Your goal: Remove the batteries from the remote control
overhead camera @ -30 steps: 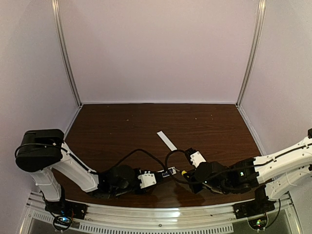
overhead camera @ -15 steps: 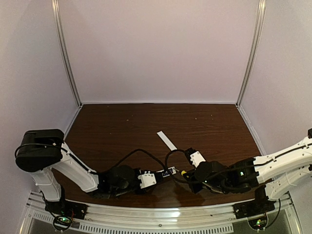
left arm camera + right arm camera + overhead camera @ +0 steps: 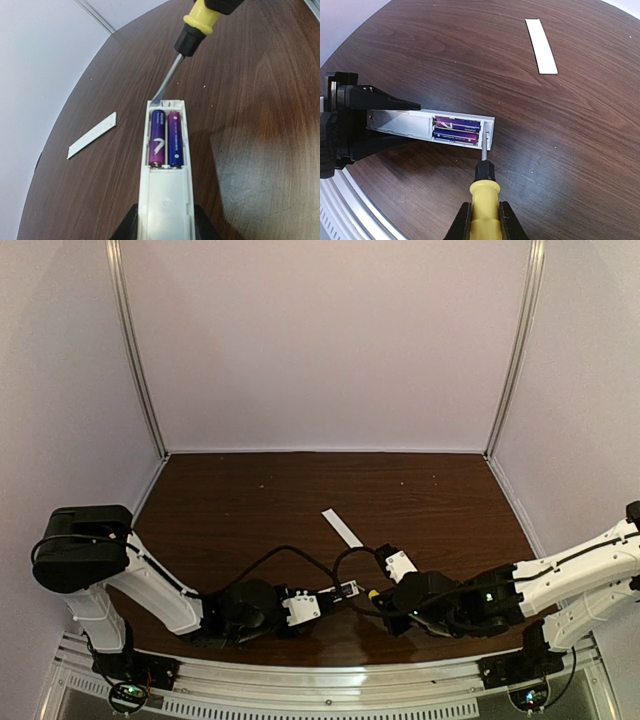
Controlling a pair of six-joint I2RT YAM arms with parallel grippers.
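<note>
The right gripper (image 3: 481, 216) clamps the screwdriver (image 3: 484, 187), tip at the recess end mid-frame; the left gripper (image 3: 165, 227) grips the remote control (image 3: 164, 195). A slipping tip may skid over the batteries (image 3: 166, 138).

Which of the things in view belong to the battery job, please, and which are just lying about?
In the job: remote control, held by the left gripper; two purple batteries in its recess; yellow-handled screwdriver in the right gripper.
Lying about: white cover strip, flat on the table.
</note>
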